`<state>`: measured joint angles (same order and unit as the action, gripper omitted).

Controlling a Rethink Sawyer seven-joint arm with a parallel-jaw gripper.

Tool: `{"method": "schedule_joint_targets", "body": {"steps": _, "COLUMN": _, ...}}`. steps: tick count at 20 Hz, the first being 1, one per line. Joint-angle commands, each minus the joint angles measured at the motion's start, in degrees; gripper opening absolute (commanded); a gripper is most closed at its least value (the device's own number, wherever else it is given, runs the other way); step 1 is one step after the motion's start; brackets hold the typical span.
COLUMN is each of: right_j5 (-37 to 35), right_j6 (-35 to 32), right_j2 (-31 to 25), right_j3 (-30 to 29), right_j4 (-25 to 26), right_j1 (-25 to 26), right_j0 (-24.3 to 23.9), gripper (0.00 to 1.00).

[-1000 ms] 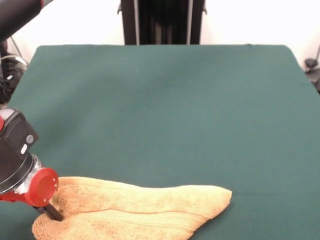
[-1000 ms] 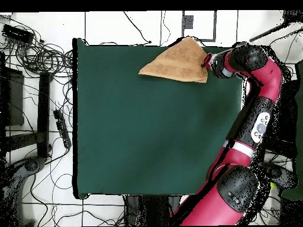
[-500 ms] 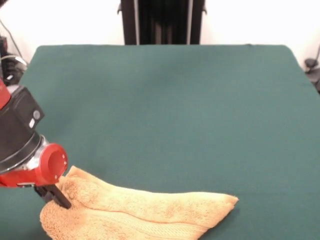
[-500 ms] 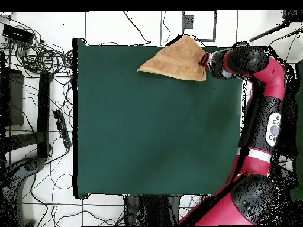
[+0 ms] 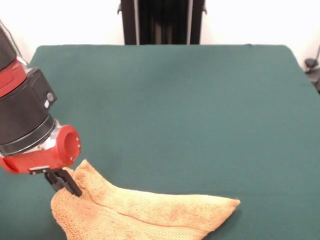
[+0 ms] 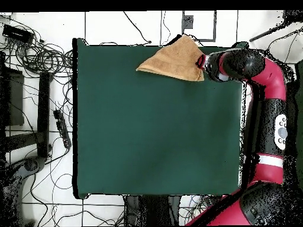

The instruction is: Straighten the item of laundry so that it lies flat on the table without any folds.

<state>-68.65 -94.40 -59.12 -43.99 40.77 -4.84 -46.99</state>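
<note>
Gripper [image 5: 64,183] pinched on folded towel [image 5: 150,212] corner at table [image 5: 175,100] edge; best dragged low and slow to unfold without slipping.

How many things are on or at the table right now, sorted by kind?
Towels: 1, the orange-yellow towel, folded at the table's edge.
Tables: 1, the green table.
Robot tools: 1, the tool, at the towel's raised corner.
Total: 3.
</note>
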Motion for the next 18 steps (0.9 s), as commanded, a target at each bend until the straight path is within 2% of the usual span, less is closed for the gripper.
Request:
{"method": "schedule_joint_targets", "body": {"steps": 1, "right_j5": 7.78, "right_j6": -19.17, "right_j2": 7.95, "right_j3": -16.03, "right_j4": -4.22, "right_j1": -4.39, "right_j0": 2.43, "gripper": 0.0}}
{"method": "schedule_joint_targets", "body": {"steps": 5, "right_j5": 9.76, "right_j6": -22.22, "right_j2": 10.57, "right_j3": -18.39, "right_j4": -6.54, "right_j1": -6.76, "right_j0": 3.67, "gripper": 0.0}}
{"method": "schedule_joint_targets", "body": {"steps": 9, "right_j5": 5.75, "right_j6": -23.36, "right_j2": 13.58, "right_j3": -15.21, "right_j4": -8.88, "right_j1": -7.61, "right_j0": 7.0, "gripper": 0.0}}
{"method": "schedule_joint_targets", "body": {"steps": 14, "right_j5": -2.23, "right_j6": -22.78, "right_j2": 16.7, "right_j3": -6.12, "right_j4": -11.12, "right_j1": -5.96, "right_j0": 12.09, "gripper": 0.0}}
{"method": "schedule_joint_targets", "body": {"steps": 18, "right_j5": -13.47, "right_j6": -21.28, "right_j2": 17.68, "right_j3": 5.7, "right_j4": -11.88, "right_j1": -2.9, "right_j0": 16.52, "gripper": 0.0}}
